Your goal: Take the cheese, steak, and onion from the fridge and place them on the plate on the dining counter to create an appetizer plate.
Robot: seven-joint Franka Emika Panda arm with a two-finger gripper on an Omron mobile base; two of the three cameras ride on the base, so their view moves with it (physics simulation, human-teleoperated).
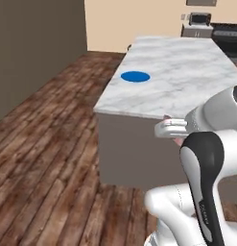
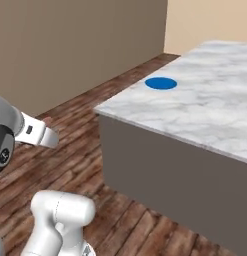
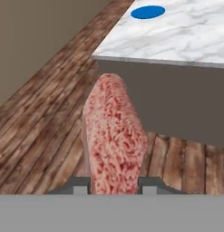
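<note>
The two-finger pincer [image 3: 114, 189] is clamped on the flat pinkish-brown slab of steak [image 3: 114, 140], mottled red and pale, which stands on edge between the two dark finger tips and reaches up the middle of the hand view. In the left base view the pincer [image 1: 171, 129] shows as a pale grey part at the end of the white arm, held out in front of the near wall of the large white marble worktop with grey veins [image 1: 182, 72], a little below its top edge; a sliver of pink meat shows just beside it. In the right base view the pincer [image 2: 47, 135] hangs over the dark wooden plank floor [image 2: 70, 150], well apart from the worktop's near corner.

The flat round bright blue plate [image 1: 135, 76] lies on the worktop near its left edge, bare of food, well beyond the steak. A brown wall [image 2: 70, 45] runs along the far side of the floor
</note>
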